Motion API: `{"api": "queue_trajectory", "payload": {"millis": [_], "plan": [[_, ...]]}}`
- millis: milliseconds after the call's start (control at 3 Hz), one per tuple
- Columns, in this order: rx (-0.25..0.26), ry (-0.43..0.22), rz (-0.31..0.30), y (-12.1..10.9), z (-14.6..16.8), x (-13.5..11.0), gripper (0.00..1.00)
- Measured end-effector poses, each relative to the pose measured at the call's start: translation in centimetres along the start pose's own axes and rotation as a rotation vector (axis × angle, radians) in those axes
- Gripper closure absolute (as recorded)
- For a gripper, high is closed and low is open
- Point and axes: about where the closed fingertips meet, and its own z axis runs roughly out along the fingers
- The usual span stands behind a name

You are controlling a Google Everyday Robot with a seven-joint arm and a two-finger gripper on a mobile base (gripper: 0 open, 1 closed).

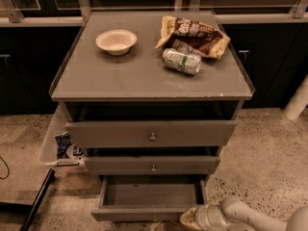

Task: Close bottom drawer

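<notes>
The bottom drawer (144,214) is the lowest and narrowest of three grey drawers in the cabinet. It stands pulled out, and its shallow box (151,194) is bare inside. Its knob sits at the very bottom edge of the view. My gripper (188,219) is at the bottom right, touching or nearly touching the right end of the drawer's front panel, on a pale arm (240,215) that comes in from the right.
The top drawer (151,134) and middle drawer (151,165) are slightly pulled out. On the cabinet top (96,78) lie a white bowl (116,41), a can (181,61) and a chip bag (195,32). A clear bin (61,146) stands at the left.
</notes>
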Motion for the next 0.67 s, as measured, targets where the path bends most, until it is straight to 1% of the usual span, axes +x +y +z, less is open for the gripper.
{"api": "queue_trajectory", "payload": {"millis": [333,667], "plan": [[-0.017,-0.016,0.018,0.1,0.4,0.3,0.12],[0.010,-0.027,0.024,-1.1,0.9,0.2,0.14]]}}
